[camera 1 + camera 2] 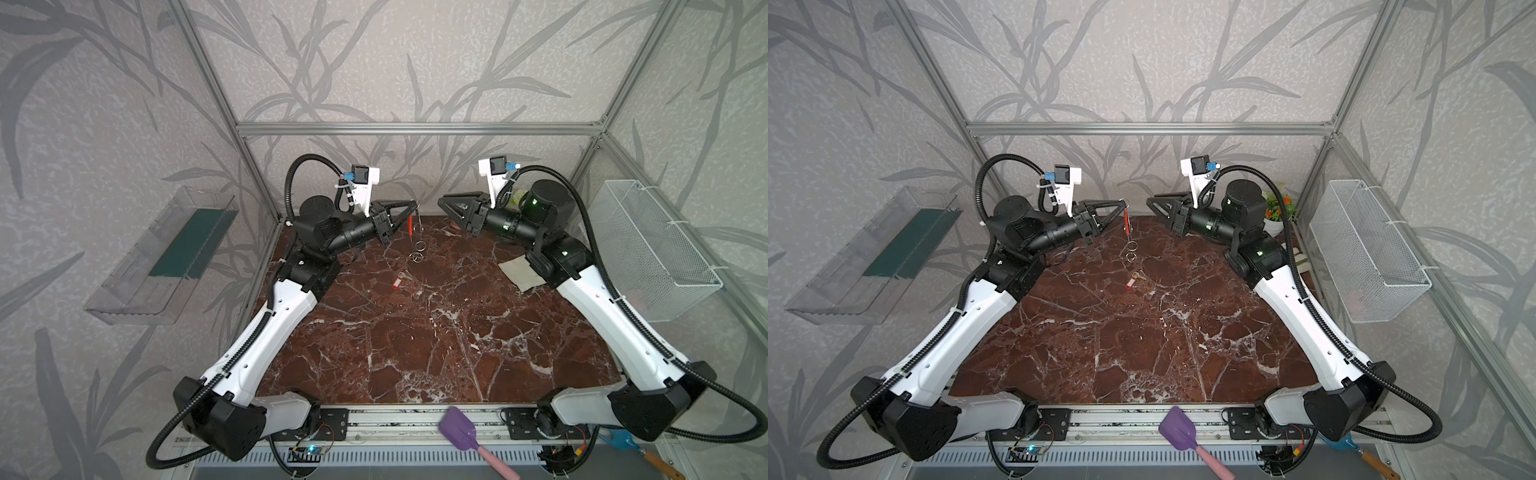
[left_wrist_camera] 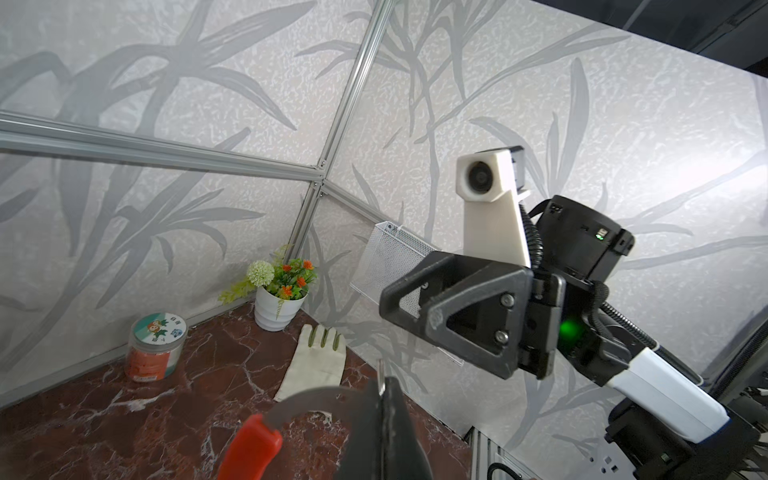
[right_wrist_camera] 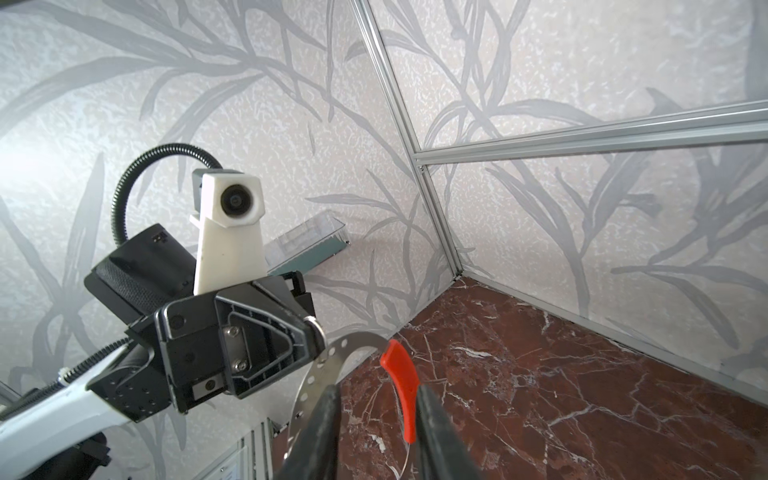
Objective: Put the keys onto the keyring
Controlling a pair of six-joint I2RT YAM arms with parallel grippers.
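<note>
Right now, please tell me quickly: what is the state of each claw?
Left claw: closed, holding the keyring.
Right claw: open, holding nothing.

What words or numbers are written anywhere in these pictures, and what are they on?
Nothing here can be read.
jar lid: a cartoon picture and tiny marks, too blurred to read.
key tag: a white label, too small to tell if anything is written on it.

Red-brown marble bench (image 1: 415, 353). The tag (image 1: 400, 279) lies flat on it. Right of the tag lies a glove (image 1: 521, 272); farther back-right stand a jar (image 2: 156, 347) and a flowerpot (image 2: 278, 309).
</note>
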